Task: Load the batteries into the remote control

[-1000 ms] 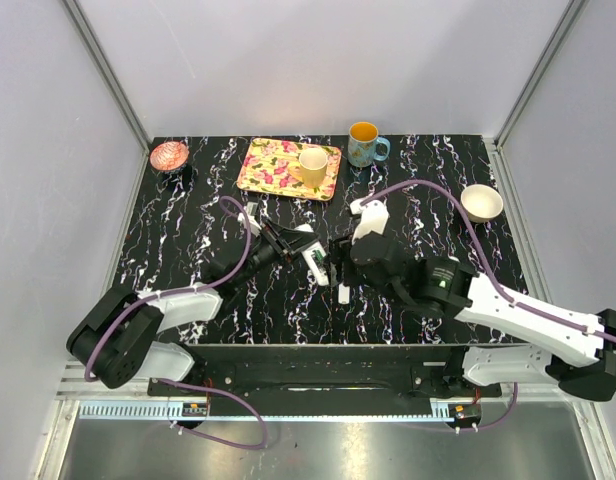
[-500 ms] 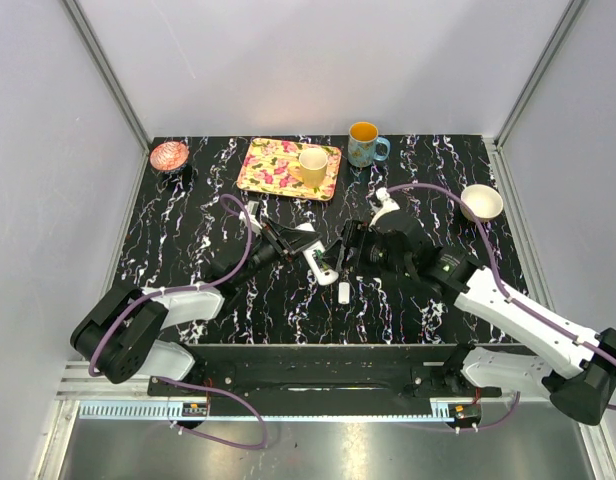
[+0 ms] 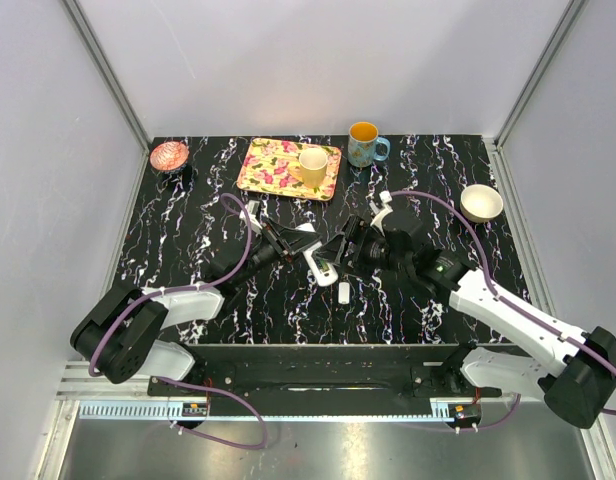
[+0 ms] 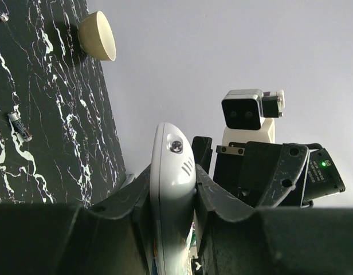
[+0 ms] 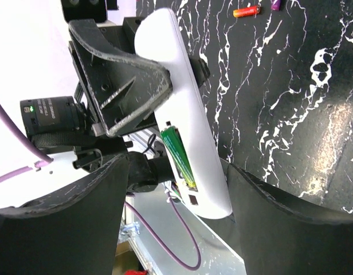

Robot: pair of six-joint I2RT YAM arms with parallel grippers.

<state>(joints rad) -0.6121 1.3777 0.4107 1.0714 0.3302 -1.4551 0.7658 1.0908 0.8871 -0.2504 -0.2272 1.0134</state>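
Note:
My left gripper (image 3: pixel 300 250) is shut on the white remote control (image 3: pixel 316 263) and holds it above the table's middle. In the left wrist view both fingers of that gripper (image 4: pixel 172 172) press on the remote control (image 4: pixel 172 189). My right gripper (image 5: pixel 179 172) is open and straddles the lower end of the remote control (image 5: pixel 191 126). A green battery (image 5: pixel 179 156) lies in its recess. I cannot tell whether the right fingers touch it. A red-orange battery (image 5: pixel 246 11) and a dark battery (image 4: pixel 20 126) lie loose on the table.
A small white oblong piece (image 3: pixel 343 293) lies on the table just in front of the grippers. At the back stand a floral tray (image 3: pixel 273 167) with a yellow cup (image 3: pixel 312 165), a blue mug (image 3: pixel 365 146) and a red-and-white patterned bowl (image 3: pixel 169 155). A white bowl (image 3: pixel 481 202) sits at the right.
The right gripper's jaws have spread wider. The right wrist has swung toward the back of the table while its fingers stay at the remote. The left arm has not moved.

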